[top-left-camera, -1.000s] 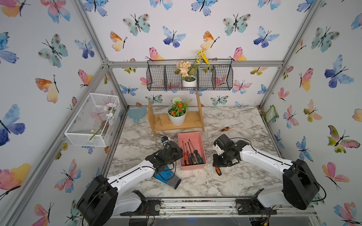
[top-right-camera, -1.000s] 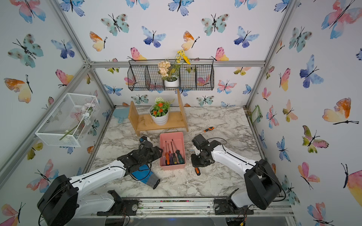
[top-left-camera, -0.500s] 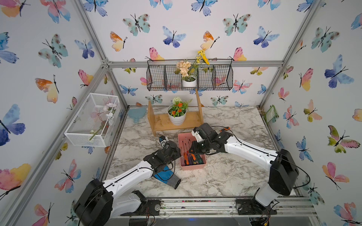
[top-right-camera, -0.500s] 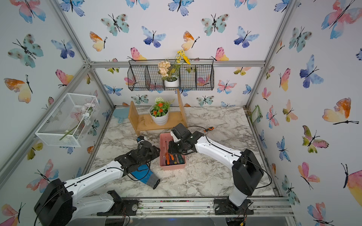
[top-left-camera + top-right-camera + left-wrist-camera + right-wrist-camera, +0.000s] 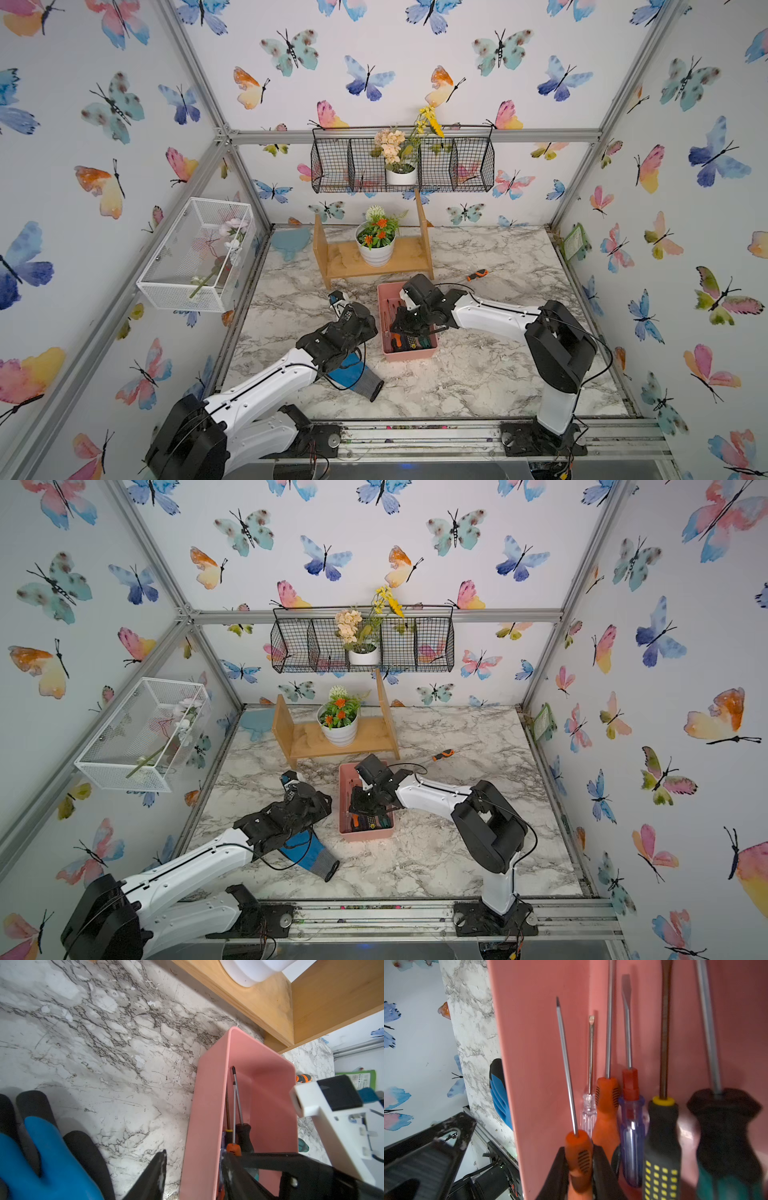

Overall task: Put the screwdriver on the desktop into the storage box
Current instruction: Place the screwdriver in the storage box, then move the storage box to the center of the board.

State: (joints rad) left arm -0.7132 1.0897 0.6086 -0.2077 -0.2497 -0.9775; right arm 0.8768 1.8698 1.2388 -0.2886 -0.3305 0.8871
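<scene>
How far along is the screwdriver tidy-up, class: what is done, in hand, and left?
Done: several screwdrivers lie in the storage box. In hand: the right gripper is shut on an orange-handled screwdriver, inside the box, not yet released. Left: a loose screwdriver lies on the desktop beyond the box.

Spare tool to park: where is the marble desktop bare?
Bare: the front strip between the pink plastic storage box and the metal rail. Crowded: around the box, by the right claw and blue glove.
</scene>
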